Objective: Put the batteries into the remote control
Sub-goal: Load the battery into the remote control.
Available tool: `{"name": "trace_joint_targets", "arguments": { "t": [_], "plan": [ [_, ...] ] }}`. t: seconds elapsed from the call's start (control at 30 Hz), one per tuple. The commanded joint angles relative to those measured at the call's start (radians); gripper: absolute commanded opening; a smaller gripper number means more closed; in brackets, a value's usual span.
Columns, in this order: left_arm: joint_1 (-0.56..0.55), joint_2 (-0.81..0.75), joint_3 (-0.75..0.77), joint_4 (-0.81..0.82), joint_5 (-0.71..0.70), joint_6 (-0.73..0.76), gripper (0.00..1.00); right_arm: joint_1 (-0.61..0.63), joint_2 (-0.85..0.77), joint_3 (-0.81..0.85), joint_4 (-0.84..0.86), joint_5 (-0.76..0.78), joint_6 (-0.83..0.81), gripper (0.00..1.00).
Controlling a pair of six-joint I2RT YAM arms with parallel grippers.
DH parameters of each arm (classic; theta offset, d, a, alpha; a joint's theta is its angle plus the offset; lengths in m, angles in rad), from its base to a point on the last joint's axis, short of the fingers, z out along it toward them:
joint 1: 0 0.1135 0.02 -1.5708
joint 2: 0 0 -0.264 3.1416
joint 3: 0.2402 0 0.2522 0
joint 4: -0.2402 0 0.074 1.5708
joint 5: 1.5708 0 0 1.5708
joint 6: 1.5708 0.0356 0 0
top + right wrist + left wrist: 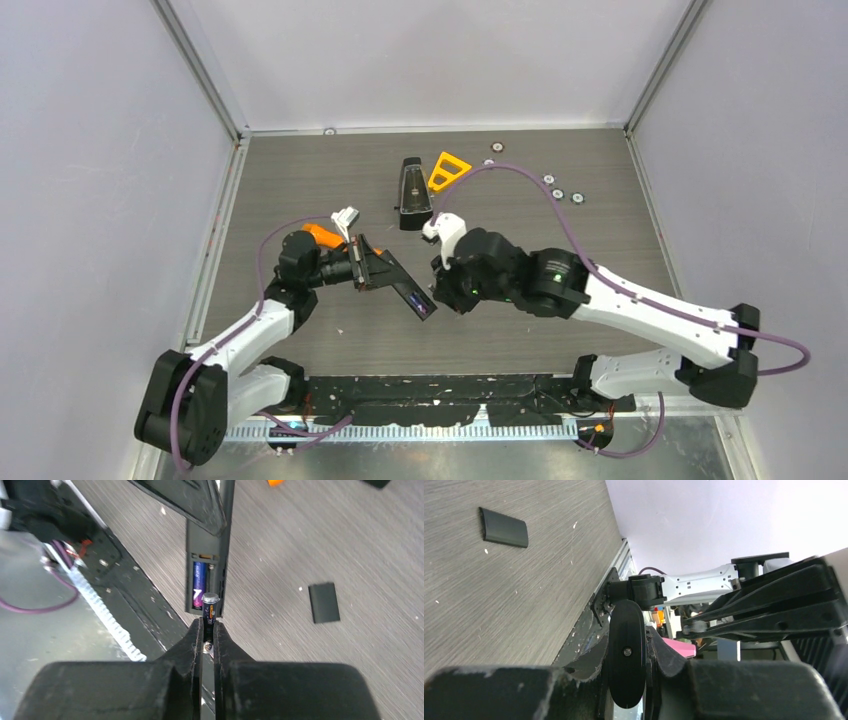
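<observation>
Right gripper (207, 627) pinches a battery (210, 605) at the opened remote control (204, 540).
Left gripper (362, 266) clamps the remote control just ahead; the held battery should line up parallel beside the seated battery (198, 582) before pressing in.

Black remote control (406, 288) held tilted above the table's middle, compartment open. One battery (199, 582) lies seated inside. The second battery (210, 606) stands at the compartment's end.

White-shelled arms (650, 305), black joints (185, 395), looping purple cables (520, 170), black jaws.
</observation>
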Motion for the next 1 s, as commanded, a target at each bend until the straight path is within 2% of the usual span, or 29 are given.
{"name": "trace_joint_targets", "arguments": {
  "t": [0.0,0.33,0.97],
  "plan": [
    [0.003,0.013,-0.04,0.19,-0.018,-0.105,0.0,0.033,0.082,0.074,-0.139,0.092,-0.018,0.1],
    [0.003,0.041,-0.061,0.223,-0.012,-0.124,0.0,0.084,0.205,0.151,-0.176,0.123,-0.035,0.1],
    [0.003,0.051,-0.074,0.254,-0.012,-0.143,0.0,0.095,0.276,0.177,-0.174,0.14,-0.036,0.12]
  ]
}}
